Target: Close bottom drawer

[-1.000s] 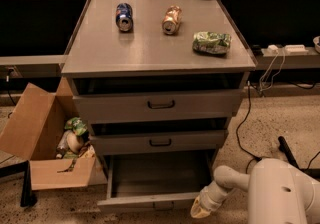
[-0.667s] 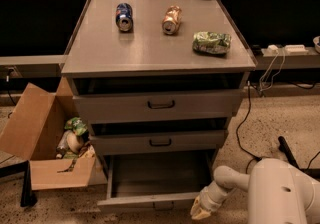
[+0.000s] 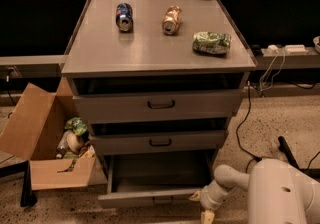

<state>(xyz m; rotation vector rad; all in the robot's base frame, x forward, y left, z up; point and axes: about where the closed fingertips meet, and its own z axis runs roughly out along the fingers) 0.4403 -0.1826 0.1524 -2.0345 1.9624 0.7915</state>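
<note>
The bottom drawer (image 3: 150, 198) is the lowest of three grey drawers in the cabinet and stands pulled well out, its inside bare. Its narrow front panel runs along the lower edge of the view. My gripper (image 3: 202, 206) sits at the drawer front's right end, low down, on the end of my white arm (image 3: 280, 193) that comes in from the bottom right. One yellowish fingertip (image 3: 207, 216) points down beside the panel.
The middle drawer (image 3: 160, 142) and top drawer (image 3: 160, 104) stick out slightly. On the cabinet top lie a blue can (image 3: 123, 16), a copper can (image 3: 171, 19) and a green bag (image 3: 212, 42). An open cardboard box (image 3: 45, 143) stands left. Cables (image 3: 245, 118) lie right.
</note>
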